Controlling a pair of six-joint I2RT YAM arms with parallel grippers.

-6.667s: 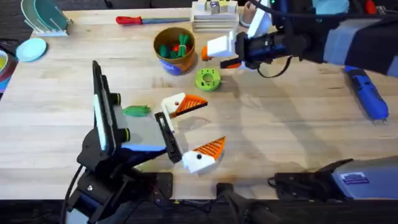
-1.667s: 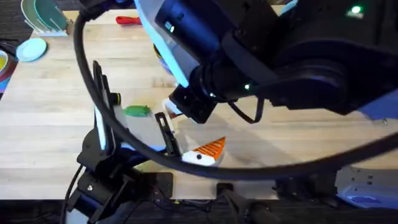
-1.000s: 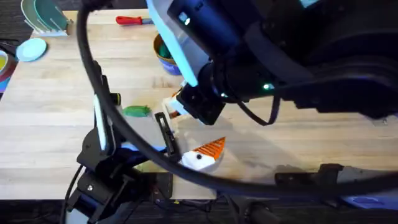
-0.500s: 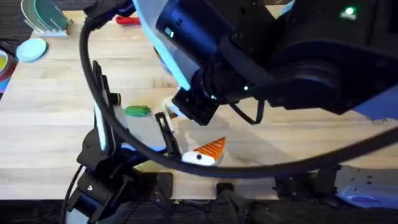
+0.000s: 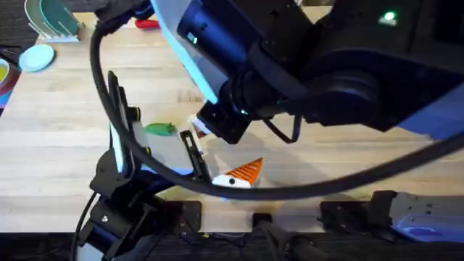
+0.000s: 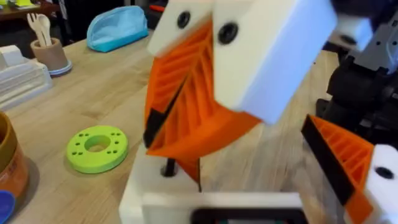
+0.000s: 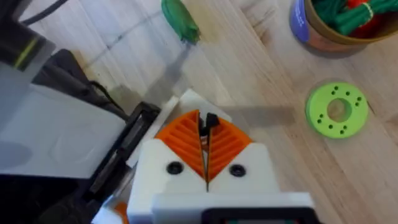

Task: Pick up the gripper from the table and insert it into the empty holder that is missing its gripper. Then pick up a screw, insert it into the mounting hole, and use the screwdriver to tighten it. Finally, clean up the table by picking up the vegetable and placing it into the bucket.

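Whereas seconds ago it was working far from the left end effector (image 5: 223, 151), the right arm (image 5: 290, 65) is now looming directly over it; the vegetable (image 5: 159, 129) is lying on the bench (image 5: 58, 145) just beside it. From the left wrist, the right end effector (image 6: 180, 146) is pinching a dark screw (image 6: 168, 168) at the left end effector's white holder (image 6: 146, 198), whose fingers are standing wide. From the right wrist, the pads are closing on that screw above the holder, so insertion seems to be starting

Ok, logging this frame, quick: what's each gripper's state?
Left gripper: open, holding nothing.
Right gripper: shut on a small black screw.
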